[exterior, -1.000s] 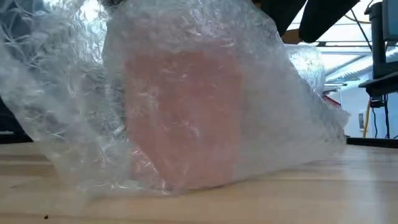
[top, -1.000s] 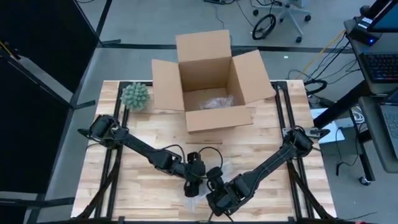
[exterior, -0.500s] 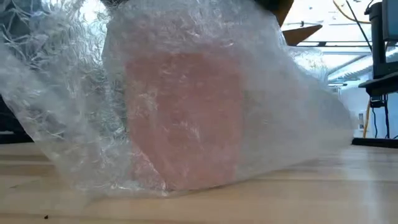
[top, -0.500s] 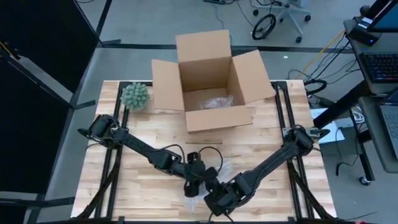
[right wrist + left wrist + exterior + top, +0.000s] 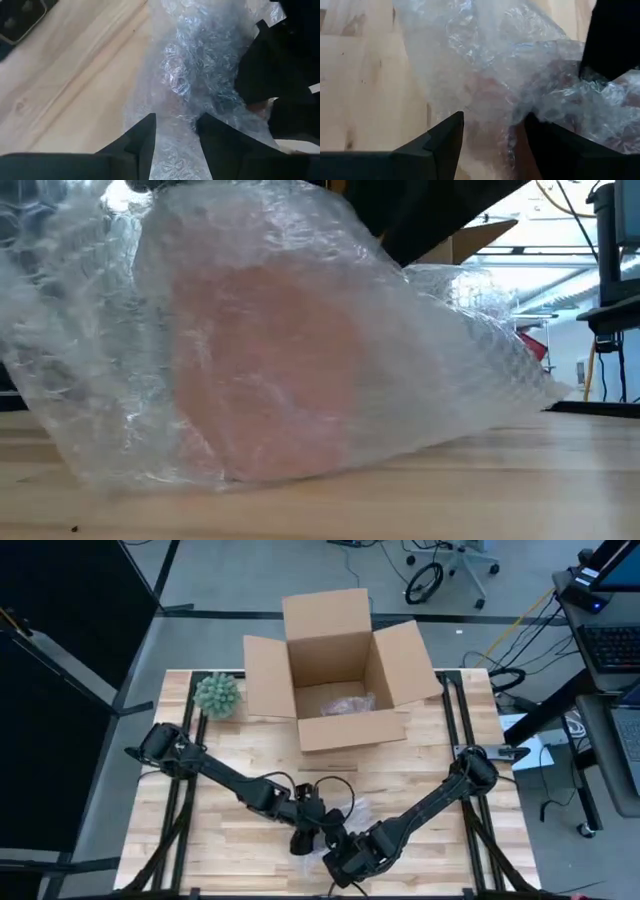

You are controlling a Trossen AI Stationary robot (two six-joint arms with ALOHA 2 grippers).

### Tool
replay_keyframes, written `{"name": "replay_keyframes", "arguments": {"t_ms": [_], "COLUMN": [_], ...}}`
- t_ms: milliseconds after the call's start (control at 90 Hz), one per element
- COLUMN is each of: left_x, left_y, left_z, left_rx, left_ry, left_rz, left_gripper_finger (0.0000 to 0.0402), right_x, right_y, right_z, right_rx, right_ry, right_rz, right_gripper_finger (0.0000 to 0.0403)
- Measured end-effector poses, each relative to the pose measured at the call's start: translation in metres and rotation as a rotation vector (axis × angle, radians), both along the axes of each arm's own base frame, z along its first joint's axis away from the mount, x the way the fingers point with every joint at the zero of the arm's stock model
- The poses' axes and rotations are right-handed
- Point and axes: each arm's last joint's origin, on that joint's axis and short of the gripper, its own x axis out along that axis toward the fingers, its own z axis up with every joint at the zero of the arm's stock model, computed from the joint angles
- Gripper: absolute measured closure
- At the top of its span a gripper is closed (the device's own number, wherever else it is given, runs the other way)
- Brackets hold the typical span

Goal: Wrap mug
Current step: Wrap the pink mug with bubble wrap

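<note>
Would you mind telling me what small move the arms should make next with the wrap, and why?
Probably fold the loose tail over the mug. The low view shows the wrap already covering the mug but trailing onto the table; both tools, left and right, sit at it, fingers apart.

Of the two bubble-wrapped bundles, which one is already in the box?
The smaller wrapped bundle lies inside the open cardboard box; the pink mug in bubble wrap sits on the table between both grippers.

- Even, bright overhead light covers the bench (image 5: 230, 765); shadows are faint.
- Bubble wrap (image 5: 300, 350) glints with white glare, soft-focused up close.
- Backlit windows wash out the room behind.
</note>
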Motion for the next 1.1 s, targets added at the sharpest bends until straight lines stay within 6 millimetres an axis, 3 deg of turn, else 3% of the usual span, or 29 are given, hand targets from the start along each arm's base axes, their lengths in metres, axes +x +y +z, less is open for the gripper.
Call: {"name": "replay_keyframes", "arguments": {"t_ms": [233,444,644,911,1100], "left_x": [-0.003,-0.004,-0.015,-0.022,-0.026], "left_y": [0.001,0.001,0.003,0.004,0.003], "left_z": [0.004,0.005,0.014,0.028,0.029], "left_rx": [0.009,0.016,0.022,0.032,0.036], "left_ry": [0.009,0.011,0.063,0.034,0.049], "left_rz": [-0.005,-0.017,-0.058,-0.054,-0.050], "left_gripper_finger": [0.0203,0.0203,0.0203,0.0203,0.0203], "right_x": [0.003,0.002,0.006,0.019,0.023], "right_y": [0.001,0.006,0.004,-0.007,-0.008], "right_z": [0.003,0.013,0.017,0.021,0.011], "right_rx": [0.058,-0.009,-0.104,-0.082,-0.099], "right_ry": [-0.006,0.008,-0.037,-0.097,-0.125], "right_rz": [-0.049,0.091,0.158,0.131,0.149], "right_gripper_finger": [0.0199,0.0152,0.0151,0.0162,0.0162]}}
